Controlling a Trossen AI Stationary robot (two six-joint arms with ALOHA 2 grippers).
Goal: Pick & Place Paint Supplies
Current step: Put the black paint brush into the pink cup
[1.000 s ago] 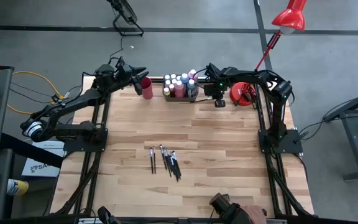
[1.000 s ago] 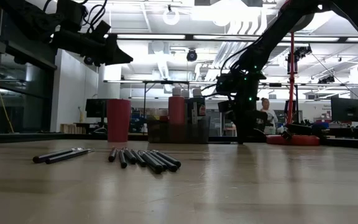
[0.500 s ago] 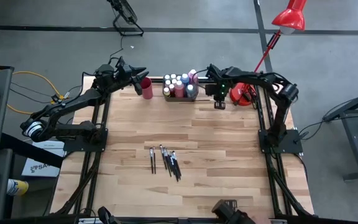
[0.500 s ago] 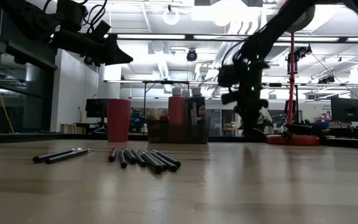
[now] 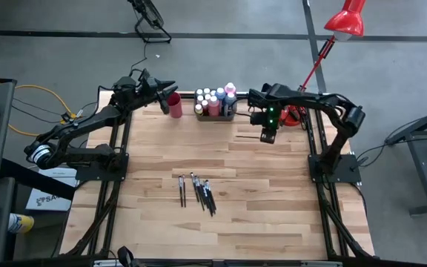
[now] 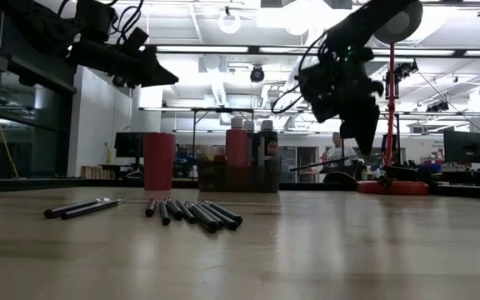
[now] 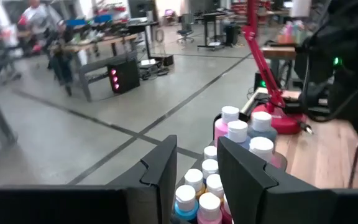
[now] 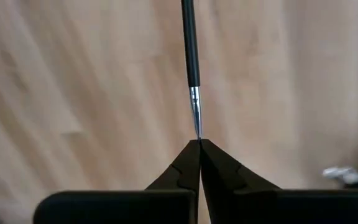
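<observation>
Dark brush (image 8: 192, 56) pinched by its tip in right claw (image 8: 199, 144), lifted off bench (image 5: 273, 193) at upper right of centre since a second ago; placing next. Left claw (image 7: 194, 158) spread, parked over bottles (image 5: 213, 98).

top centre: paint bottles (image 5: 213, 99) in tray (image 5: 215, 116) | left of tray: cup (image 5: 175, 104) | lower centre: paintbrushes (image 5: 199, 190) on table (image 5: 273, 200) | upper right: lamp base (image 5: 291, 113)

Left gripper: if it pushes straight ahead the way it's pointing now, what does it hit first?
Likely the paint bottles in the grey tray. The left gripper points at their pale caps from above the red cup; the depth between them is unclear.
</observation>
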